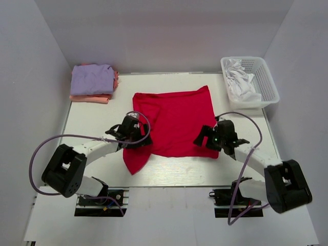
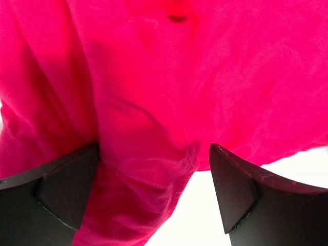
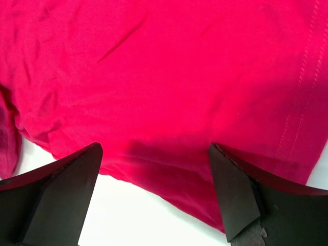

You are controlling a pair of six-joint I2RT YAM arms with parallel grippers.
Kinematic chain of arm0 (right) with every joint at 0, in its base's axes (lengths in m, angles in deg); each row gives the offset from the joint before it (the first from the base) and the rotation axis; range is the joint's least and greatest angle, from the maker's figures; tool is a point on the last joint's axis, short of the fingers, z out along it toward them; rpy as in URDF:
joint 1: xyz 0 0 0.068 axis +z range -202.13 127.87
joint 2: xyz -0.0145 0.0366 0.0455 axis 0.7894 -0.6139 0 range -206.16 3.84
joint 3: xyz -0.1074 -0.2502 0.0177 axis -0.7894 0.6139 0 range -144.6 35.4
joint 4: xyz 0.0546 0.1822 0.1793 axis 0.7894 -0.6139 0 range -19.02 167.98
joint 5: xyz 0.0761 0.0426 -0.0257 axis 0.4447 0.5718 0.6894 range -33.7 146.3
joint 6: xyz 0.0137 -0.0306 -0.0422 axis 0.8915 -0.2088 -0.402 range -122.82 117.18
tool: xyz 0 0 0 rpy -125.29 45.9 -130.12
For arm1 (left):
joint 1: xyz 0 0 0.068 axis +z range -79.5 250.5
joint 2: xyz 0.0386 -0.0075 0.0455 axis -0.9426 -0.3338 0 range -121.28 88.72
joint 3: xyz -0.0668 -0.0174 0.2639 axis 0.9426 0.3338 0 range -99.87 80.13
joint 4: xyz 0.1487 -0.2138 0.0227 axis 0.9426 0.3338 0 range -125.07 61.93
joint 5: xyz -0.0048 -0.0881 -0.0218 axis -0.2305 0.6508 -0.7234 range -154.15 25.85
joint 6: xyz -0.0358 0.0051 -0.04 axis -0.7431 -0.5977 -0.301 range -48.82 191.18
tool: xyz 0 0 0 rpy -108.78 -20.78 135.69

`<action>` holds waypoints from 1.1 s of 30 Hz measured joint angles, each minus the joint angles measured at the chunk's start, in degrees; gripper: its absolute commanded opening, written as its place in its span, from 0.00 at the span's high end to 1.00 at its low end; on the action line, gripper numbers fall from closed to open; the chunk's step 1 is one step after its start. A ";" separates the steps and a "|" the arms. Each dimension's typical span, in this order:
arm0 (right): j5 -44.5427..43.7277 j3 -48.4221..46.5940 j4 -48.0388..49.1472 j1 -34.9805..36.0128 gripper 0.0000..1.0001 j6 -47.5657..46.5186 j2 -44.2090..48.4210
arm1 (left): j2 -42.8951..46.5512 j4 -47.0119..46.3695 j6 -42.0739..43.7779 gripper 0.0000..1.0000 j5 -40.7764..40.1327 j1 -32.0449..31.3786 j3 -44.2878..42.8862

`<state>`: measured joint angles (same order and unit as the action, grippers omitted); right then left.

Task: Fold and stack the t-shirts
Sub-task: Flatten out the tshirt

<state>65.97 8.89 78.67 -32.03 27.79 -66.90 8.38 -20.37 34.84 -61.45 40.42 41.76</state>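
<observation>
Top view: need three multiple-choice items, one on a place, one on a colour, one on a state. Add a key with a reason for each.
1. Where does the basket sit?
A) far right corner
B) far left corner
C) near edge, centre

2. What colour is the top shirt of the folded stack?
A) green
B) lavender
C) black

3. How are the left gripper and right gripper?
A) both shut
B) left shut, right open
C) both open

Key:
1 A: it stands at the far right, with white cloth inside.
2 B: lavender lies over a salmon shirt.
3 C: each wrist view shows the jaws wide apart above the red shirt.
</observation>
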 measured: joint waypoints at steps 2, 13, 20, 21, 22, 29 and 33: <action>-1.01 2.69 -0.48 -0.02 0.10 1.25 4.04 | 0.98 -1.29 -1.14 0.05 0.17 -1.68 1.31; -9.62 3.80 -13.00 -0.04 0.10 1.62 15.72 | -4.15 21.35 -8.09 0.01 -10.84 -13.94 -14.08; -11.91 3.04 -14.19 -0.04 0.10 0.57 12.74 | -14.53 33.53 -8.72 0.05 -25.79 -14.56 -38.58; -12.17 3.02 -14.23 -0.04 0.10 0.42 12.15 | -17.25 34.38 -8.44 0.05 -26.67 -14.80 -41.03; -12.33 2.69 -14.23 -0.07 0.10 0.28 11.72 | -20.63 35.17 -8.02 0.06 -27.52 -15.15 -43.69; -12.26 1.03 -13.77 -0.11 0.10 -1.01 8.66 | -34.49 38.95 -6.86 0.10 -28.41 -15.91 -47.95; -11.37 0.31 -12.70 -0.11 0.10 -1.38 6.97 | -34.84 39.63 -6.58 0.26 -29.22 -15.85 -48.15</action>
<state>54.60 9.20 65.97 -32.14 26.41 -59.93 -26.46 19.25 28.26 -90.68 24.57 -6.39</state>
